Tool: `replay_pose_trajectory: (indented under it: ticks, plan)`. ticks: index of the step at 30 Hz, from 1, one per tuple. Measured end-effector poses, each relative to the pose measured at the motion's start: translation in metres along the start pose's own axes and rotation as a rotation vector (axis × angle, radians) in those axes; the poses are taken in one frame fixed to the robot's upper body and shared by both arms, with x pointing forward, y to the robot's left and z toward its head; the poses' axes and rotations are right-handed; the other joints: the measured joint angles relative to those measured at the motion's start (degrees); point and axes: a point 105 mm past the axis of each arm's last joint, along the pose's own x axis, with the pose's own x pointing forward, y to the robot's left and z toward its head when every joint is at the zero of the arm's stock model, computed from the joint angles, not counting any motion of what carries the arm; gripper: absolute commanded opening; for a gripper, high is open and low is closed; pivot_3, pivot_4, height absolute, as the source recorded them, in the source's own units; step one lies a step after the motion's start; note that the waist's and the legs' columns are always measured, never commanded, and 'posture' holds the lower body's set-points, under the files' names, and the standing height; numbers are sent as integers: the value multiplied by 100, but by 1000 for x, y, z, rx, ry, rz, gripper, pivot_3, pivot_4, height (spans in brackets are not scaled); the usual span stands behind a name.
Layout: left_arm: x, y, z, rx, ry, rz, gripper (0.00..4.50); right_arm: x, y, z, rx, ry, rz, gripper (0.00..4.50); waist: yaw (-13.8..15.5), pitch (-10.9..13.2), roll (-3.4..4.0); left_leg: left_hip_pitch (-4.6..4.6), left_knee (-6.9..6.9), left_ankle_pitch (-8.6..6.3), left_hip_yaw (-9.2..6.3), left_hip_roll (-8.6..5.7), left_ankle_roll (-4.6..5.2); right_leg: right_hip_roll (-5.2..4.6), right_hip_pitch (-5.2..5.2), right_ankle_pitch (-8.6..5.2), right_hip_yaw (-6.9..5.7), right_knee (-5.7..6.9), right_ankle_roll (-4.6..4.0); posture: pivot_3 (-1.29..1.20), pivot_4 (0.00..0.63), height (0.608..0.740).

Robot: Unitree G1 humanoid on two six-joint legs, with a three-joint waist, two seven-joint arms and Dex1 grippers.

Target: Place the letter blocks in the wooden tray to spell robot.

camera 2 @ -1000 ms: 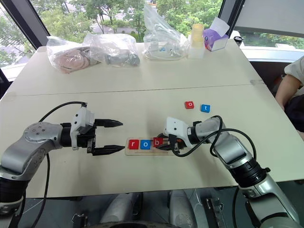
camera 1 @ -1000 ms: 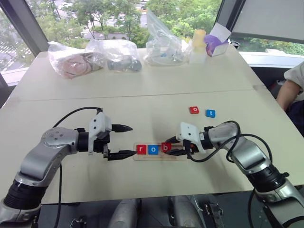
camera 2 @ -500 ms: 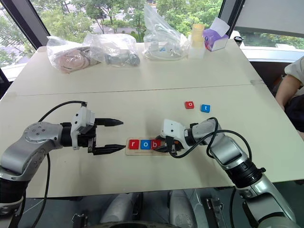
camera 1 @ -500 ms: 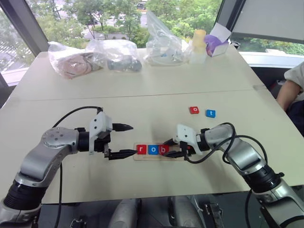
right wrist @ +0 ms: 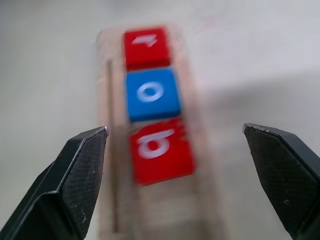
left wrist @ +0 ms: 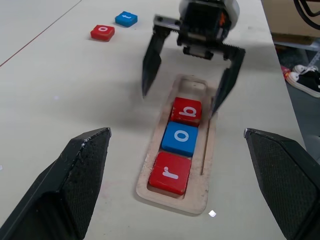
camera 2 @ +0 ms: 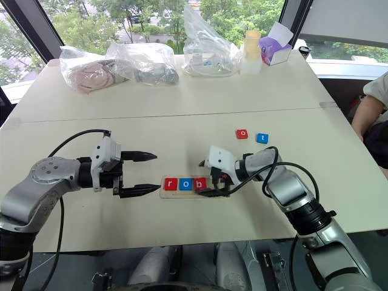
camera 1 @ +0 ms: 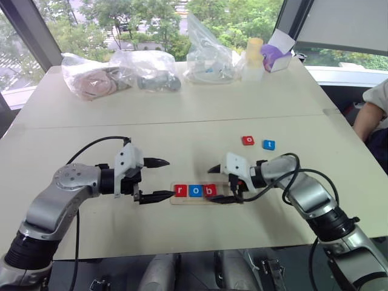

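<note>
Your right gripper (left wrist: pixel 194 80) stands wide open and empty over the wooden tray (left wrist: pixel 176 192), where r, o, b sit. Lift clear without nudging the red b (left wrist: pixel 186 110), then fetch the red o (camera 1: pixel 248 140). Left gripper (camera 1: pixel 156 179) open, empty.

Open tabletop (camera 1: pixel 182 142) lies between the tray (left wrist: pixel 199 197) and the two loose blocks, red o (camera 1: pixel 248 140) and blue t (camera 1: pixel 269 145). The right gripper (left wrist: pixel 192 80) straddles the tray's empty end, fingers spread, blocking it from above. The left gripper (camera 1: pixel 160 180) guards the other end. Bags (camera 1: pixel 121 73) crowd the far edge, seemingly well clear.
</note>
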Motion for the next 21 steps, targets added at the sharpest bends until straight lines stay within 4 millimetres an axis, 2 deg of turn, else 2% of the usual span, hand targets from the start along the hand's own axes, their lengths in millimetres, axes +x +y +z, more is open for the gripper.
replay_pose_trajectory:
  ticks: [3, 5, 6, 8, 10, 13, 17, 21]
  plan:
    - [2, 0, 1, 0, -10, 3, 4500, -17, -35, 22, 48, -86, -192, 4463, 5, 0, 0, 0, 0, 2, -1, 0, -3, 0, -2, 2, 1, 1, -3, 0, 150, 740]
    - [2, -1, 1, -2, -13, 3, 4500, -33, -56, 25, 86, -100, -323, 4463, 22, 0, -1, -1, -1, 2, -2, -1, -3, 0, -1, 2, -1, 1, -4, 0, 150, 740]
    - [2, -1, 1, -4, -14, 4, 4500, -38, -64, 22, 110, -96, -381, 4463, 26, -1, -1, -1, -1, 2, -2, -2, -3, -1, -1, 2, -1, 1, -4, 0, 150, 740]
    - [4, -1, 0, -7, -20, 2, 4500, -40, -80, 5, 207, -49, -521, 4463, 10, -2, -2, -2, -4, 2, 0, -2, -3, -2, -5, 3, 2, 1, -5, 0, 150, 740]
    - [4, -2, 0, -9, -21, 0, 4500, -40, -90, -16, 295, 11, -634, 4463, 4, -2, -1, -12, -5, 3, 2, -2, -6, -2, -22, 5, 4, 8, -8, 0, 150, 740]
    - [7, -3, 0, -12, -29, -7, 4500, -42, -100, -36, 363, 67, -770, 4463, -12, -2, 1, -24, -5, 7, 7, -2, -12, 1, -44, 7, 13, 19, -9, 0, 150, 740]
    - [7, -4, 1, -10, -31, -9, 4500, -45, -110, -47, 413, 98, -883, 4463, -20, -3, 2, -23, -5, 8, 7, -1, -12, 6, -45, 7, 13, 25, -10, 0, 150, 740]
    - [7, -3, 0, -7, -27, -7, 4500, -46, -118, -48, 437, 105, -940, 4463, -24, -3, 2, -23, -4, 8, 8, -1, -12, 8, -45, 8, 13, 26, -9, 0, 150, 740]
